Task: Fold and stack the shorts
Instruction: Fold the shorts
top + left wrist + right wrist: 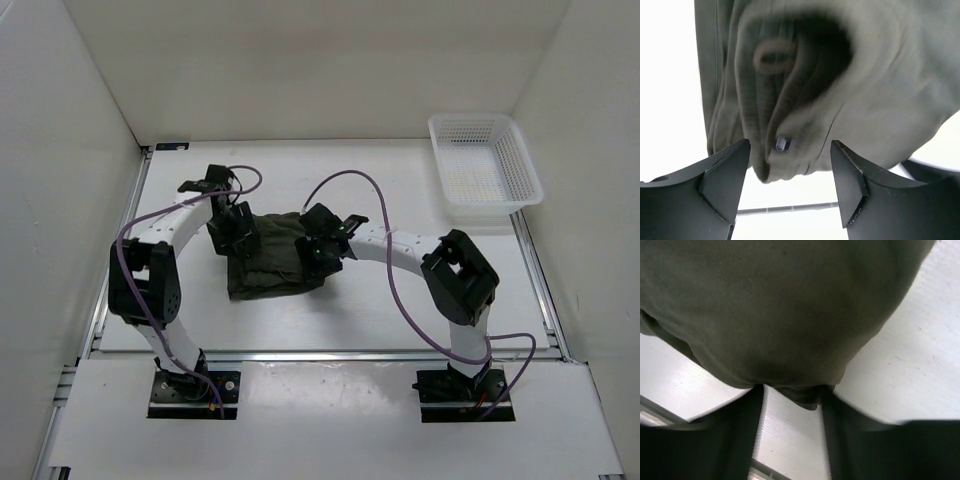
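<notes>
White table (400,315) | shorts (272,268) between left claw (238,240) and right claw (320,255)

The white-and-black jointed left arm (160,285) rises from the near edge of the white table (400,170). Its elbow is folded toward the left edge and its forearm reaches inward. The black two-finger left gripper (232,232) points down, jaws wide apart. The matching right arm (455,290) stretches leftward toward the table's middle. The black right gripper (322,248) shows blurred fingers (740,430) set closer together; whether they are clamped is unclear.
</notes>
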